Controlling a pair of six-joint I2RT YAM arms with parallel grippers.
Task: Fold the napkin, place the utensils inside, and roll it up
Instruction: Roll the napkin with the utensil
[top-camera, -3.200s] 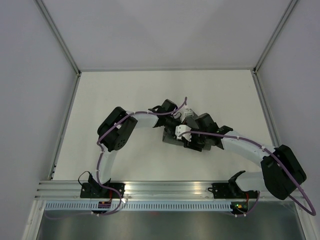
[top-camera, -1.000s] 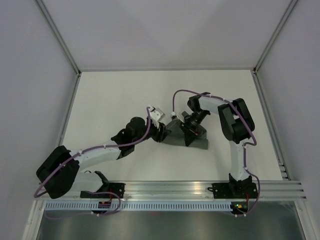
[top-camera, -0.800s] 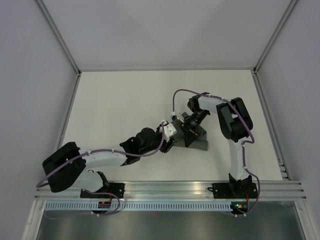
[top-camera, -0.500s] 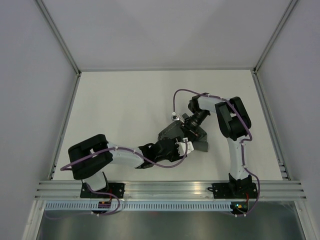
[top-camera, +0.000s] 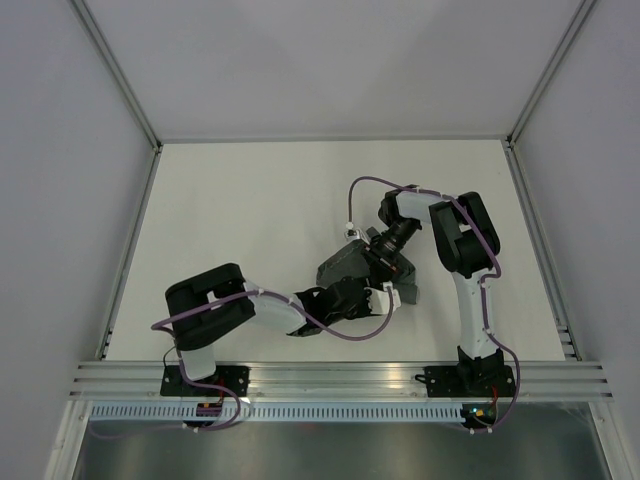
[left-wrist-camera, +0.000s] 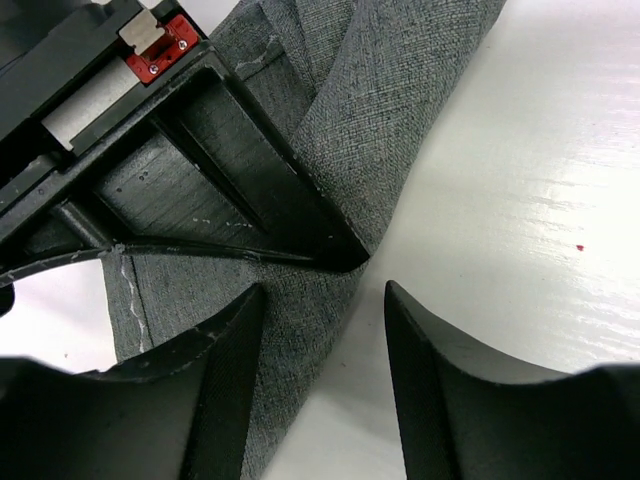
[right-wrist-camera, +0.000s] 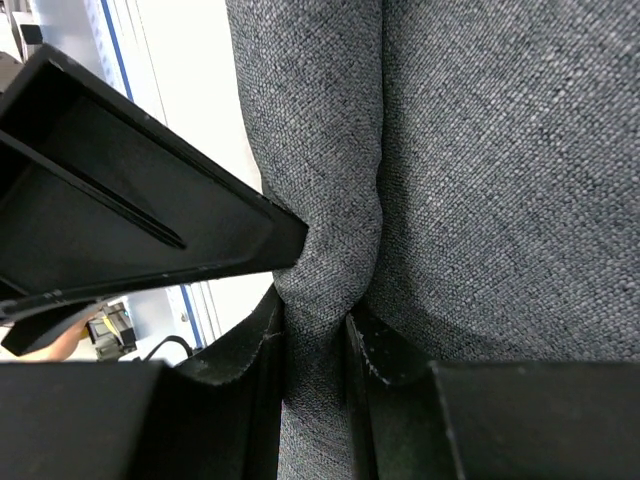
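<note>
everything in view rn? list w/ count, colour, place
napkin: 1, dark grey, bunched mid-table between the two grippers
utensils: none in view
table: 1, white, under everything
rail: 1, silver, along the near edge, carrying both arm bases
walls: pale grey panels, far side and both flanks
cables: purple, one along each arm
left arm: white and black, low, reaching right to the napkin's near side
right arm: white and black, bent back down onto the napkin's far side
left gripper: black, open, fingers astride the napkin's edge
right gripper: black, shut on a fold of napkin
</note>
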